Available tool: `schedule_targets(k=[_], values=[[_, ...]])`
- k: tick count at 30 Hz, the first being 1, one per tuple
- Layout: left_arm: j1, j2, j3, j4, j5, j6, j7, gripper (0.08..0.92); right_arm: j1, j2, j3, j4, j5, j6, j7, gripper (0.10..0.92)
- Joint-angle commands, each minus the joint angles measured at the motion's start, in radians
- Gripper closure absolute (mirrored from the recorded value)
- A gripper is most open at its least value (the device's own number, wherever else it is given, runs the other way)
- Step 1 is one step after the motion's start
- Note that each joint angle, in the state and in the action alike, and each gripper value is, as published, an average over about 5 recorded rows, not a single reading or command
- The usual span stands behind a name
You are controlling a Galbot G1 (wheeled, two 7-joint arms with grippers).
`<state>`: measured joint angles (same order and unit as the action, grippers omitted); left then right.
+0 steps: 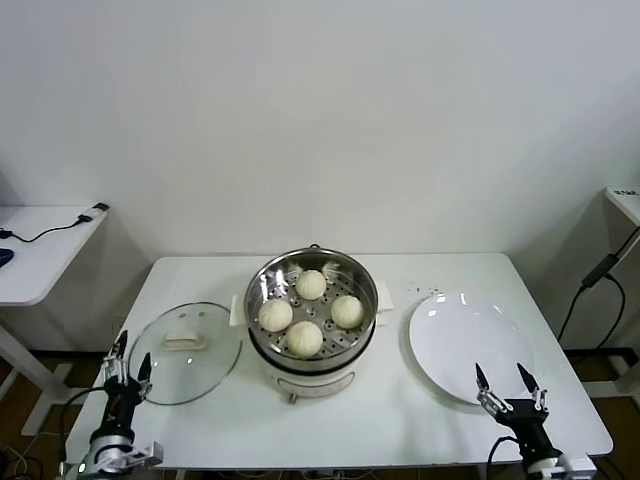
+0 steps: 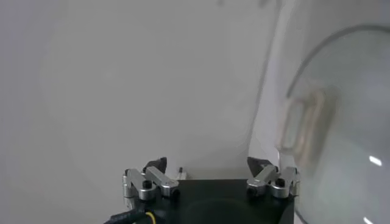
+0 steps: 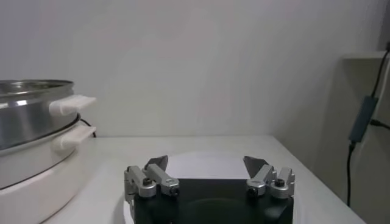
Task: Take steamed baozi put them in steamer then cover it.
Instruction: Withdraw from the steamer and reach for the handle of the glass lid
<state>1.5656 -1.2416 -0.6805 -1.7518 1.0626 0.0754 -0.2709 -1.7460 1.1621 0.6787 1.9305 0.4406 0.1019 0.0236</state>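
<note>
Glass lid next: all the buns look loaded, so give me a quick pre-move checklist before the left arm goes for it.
1. Four baozi inside the steamer: ok, all sit on the perforated tray.
2. Plate emptied: ok, nothing left on it.
3. Lid reachable: ok, it lies flat on the table left of the steamer, handle up and uncovered.
4. Left gripper ready: ok, open and empty, at the table's front edge beside the lid.
5. Right gripper out of the way: ok, open and empty, near the plate's front rim.
6. Steamer rim free for the lid: ok, nothing rests across it.
</note>
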Motion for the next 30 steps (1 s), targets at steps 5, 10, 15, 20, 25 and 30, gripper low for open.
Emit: schedule_targets(k=[5, 10, 15, 20, 25, 30], values=[[-0.133, -0.001, 0.058, 0.228, 0.241, -0.003, -0.072, 0.177, -0.059, 0.068, 0.049, 0.064, -0.046, -0.012, 0.019, 0.203], [-0.191, -0.016, 0.104, 0.278, 0.207, -0.023, -0.081, 0.177, -0.078, 0.078, 0.069, 0.085, -0.046, -0.012, 0.019, 0.203], [-0.261, -0.029, 0.119, 0.365, 0.207, -0.041, -0.105, 0.177, -0.094, 0.086, 0.091, 0.086, -0.043, -0.007, 0.018, 0.203], [-0.313, -0.025, 0.130, 0.407, 0.206, -0.039, -0.107, 0.177, -0.109, 0.098, 0.100, 0.085, -0.044, 0.002, 0.018, 0.203], [-0.353, -0.021, 0.139, 0.423, 0.205, -0.028, -0.106, 0.177, -0.116, 0.112, 0.100, 0.083, -0.047, 0.009, 0.016, 0.203], [-0.379, -0.015, 0.144, 0.436, 0.204, -0.022, -0.105, 0.185, -0.118, 0.118, 0.097, 0.081, -0.054, 0.012, 0.013, 0.203]])
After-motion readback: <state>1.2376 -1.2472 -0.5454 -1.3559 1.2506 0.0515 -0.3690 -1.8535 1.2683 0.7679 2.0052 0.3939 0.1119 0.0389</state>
